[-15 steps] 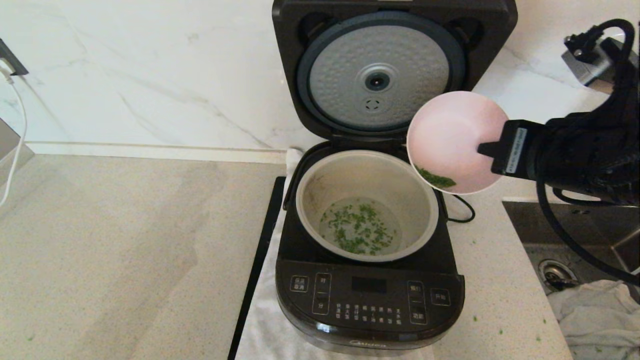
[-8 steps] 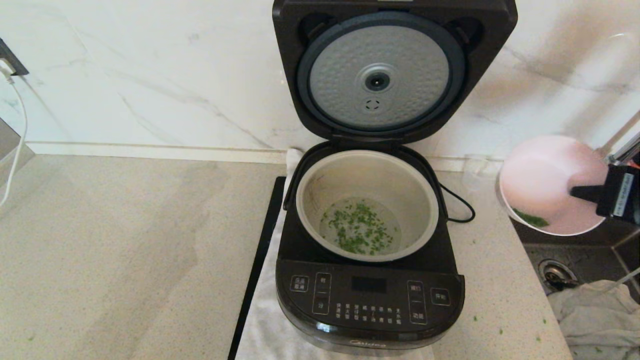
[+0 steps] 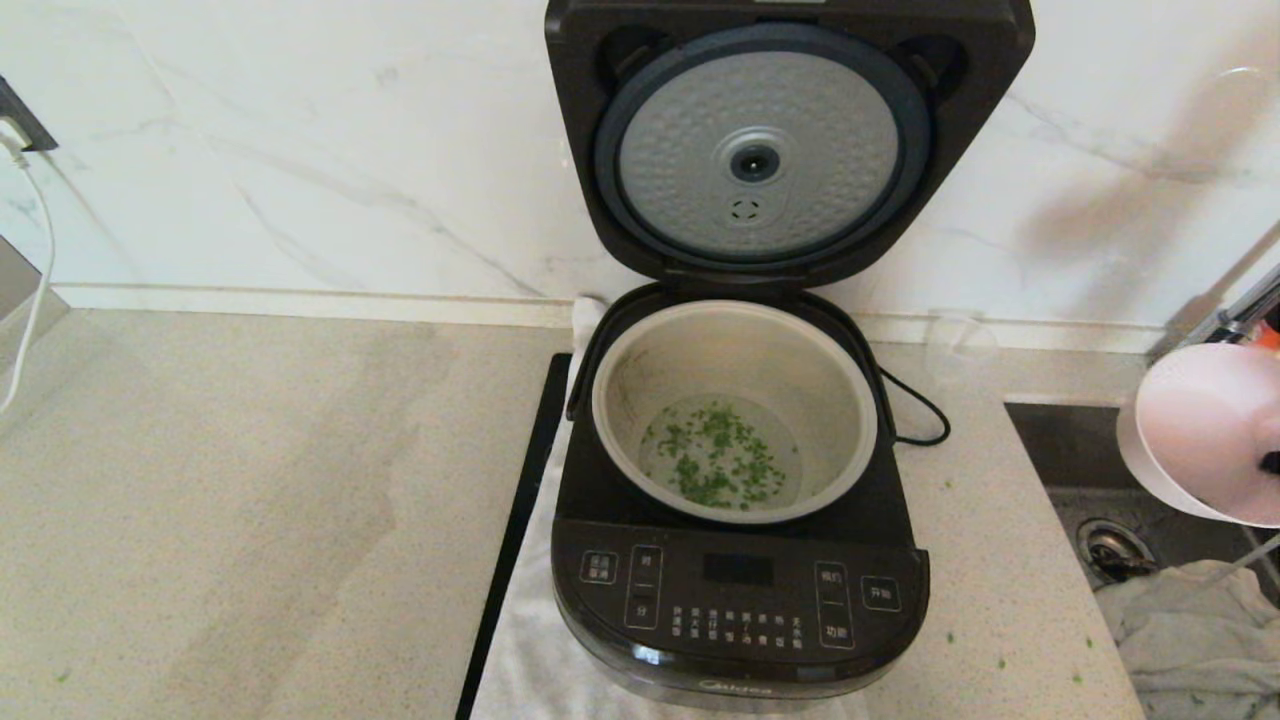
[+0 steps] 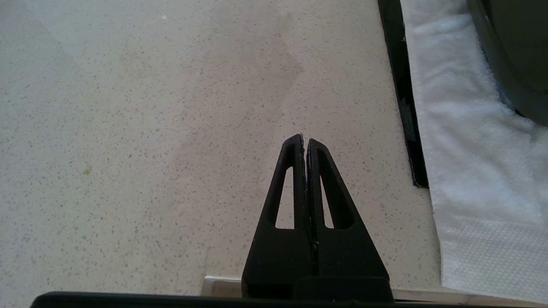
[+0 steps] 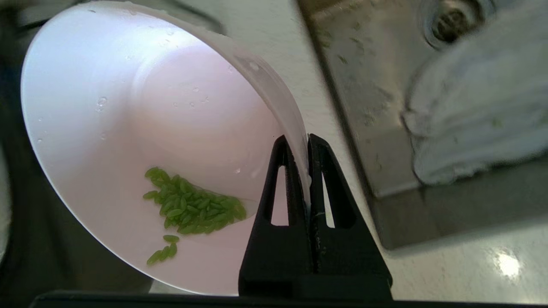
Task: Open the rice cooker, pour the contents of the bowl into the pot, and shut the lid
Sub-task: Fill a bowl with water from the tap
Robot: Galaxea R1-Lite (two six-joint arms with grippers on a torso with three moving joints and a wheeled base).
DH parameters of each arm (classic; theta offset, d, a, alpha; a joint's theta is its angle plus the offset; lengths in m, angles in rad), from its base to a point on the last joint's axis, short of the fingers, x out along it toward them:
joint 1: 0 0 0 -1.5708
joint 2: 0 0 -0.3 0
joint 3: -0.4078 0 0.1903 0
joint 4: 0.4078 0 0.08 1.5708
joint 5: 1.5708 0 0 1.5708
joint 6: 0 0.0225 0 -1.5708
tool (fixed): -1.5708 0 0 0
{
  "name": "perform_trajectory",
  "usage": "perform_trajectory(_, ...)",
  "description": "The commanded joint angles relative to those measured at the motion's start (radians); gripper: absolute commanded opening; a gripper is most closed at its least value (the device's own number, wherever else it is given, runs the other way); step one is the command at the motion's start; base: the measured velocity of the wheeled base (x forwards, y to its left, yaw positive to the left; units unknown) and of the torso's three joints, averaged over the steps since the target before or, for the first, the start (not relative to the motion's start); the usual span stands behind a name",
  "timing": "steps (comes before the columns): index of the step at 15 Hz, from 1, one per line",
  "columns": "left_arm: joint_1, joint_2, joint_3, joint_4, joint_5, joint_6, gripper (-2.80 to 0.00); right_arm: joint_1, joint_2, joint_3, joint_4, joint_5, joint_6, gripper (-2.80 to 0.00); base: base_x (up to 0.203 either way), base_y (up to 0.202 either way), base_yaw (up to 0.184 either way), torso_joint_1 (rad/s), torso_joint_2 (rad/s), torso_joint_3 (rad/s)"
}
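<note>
White marble wall (image 3: 300, 170) rises behind a pale speckled surface (image 3: 250, 520). On that surface stands the rice cooker (image 3: 738, 600), resting on a white towel (image 3: 530, 650), and everything else is placed from it. Its lid (image 3: 788, 140) stands swung up at the back, dimpled silver underside facing forward. Inside the body sits the pot (image 3: 735, 410), uncovered, with the contents of the bowl (image 3: 715, 465) lying at its bottom as green bits in clear liquid. To the cooker's right a steel sink (image 3: 1090, 470) is set into the surface, with a crumpled grey cloth (image 3: 1190, 630) in it. Above the sink, well apart from the cooker, the bowl (image 5: 141, 141) hangs tilted on its side, a small cluster of green bits (image 5: 192, 209) clinging to its inner wall. The right claw (image 5: 297, 139) is clamped on the bowl's rim, one finger inside and one outside. The left claw (image 4: 305, 140) hovers over bare surface to the cooker's left, fingers pressed together with nothing between them.
</note>
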Motion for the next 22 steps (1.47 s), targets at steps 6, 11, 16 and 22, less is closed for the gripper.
perform_trajectory(6,0.000,-0.001,0.000,0.000,0.000,0.000,-2.80,-0.249,0.233,-0.008,-0.021,0.148,0.006,-2.80,0.000,0.000,0.000,0.000,0.00,0.000)
perform_trajectory(11,0.000,-0.002,0.000,0.000,0.000,0.000,-2.80,-0.430,0.372,-0.013,-0.051,0.266,-0.029,-2.80,0.000,0.000,0.000,0.000,0.00,0.000)
perform_trajectory(16,0.000,-0.001,0.000,0.000,0.000,0.000,-2.80,-0.654,0.579,-0.074,-0.051,0.371,-0.077,-2.80,0.000,0.000,0.000,0.000,0.00,0.000)
perform_trajectory(22,0.000,-0.001,-0.001,0.000,0.000,0.000,-2.80,-0.857,0.773,-0.163,-0.050,0.450,-0.151,-2.80,0.000,0.000,0.000,0.000,0.00,0.000)
